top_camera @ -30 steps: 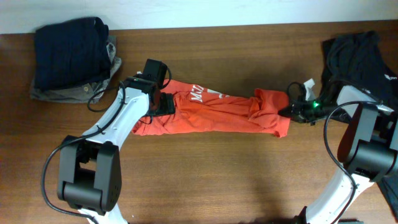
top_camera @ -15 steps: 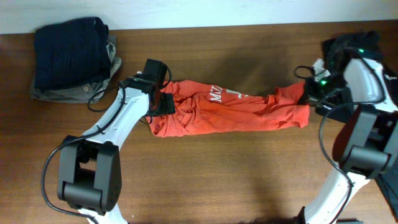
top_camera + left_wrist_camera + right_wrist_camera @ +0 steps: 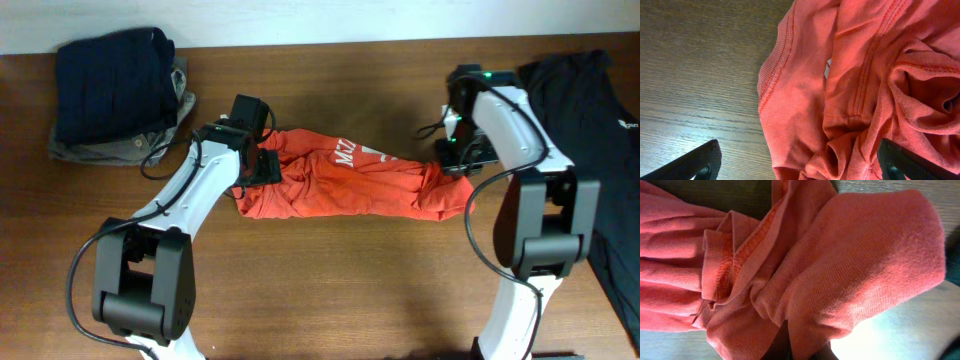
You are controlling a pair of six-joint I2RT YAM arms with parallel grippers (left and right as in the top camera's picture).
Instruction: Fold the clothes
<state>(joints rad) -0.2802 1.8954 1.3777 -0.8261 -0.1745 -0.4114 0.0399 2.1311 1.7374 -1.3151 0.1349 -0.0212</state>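
T-shirt point(image 3: 840, 265) mostly hides right jaws.

Bare brown wooden counter point(image 3: 340, 290) lies open along the near half, between the left arm point(image 3: 185, 205) and right arm point(image 3: 540, 235). The bunched orange-red cotton T-shirt point(image 3: 340, 190) bars the middle band. Folded navy and grey garments point(image 3: 110, 95) occupy the far-left corner, and a black garment point(image 3: 590, 110) the right edge.

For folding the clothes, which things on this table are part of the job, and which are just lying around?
In the job:
orange-red T-shirt

folded navy and grey garments
black garment

Just lying about:
nothing
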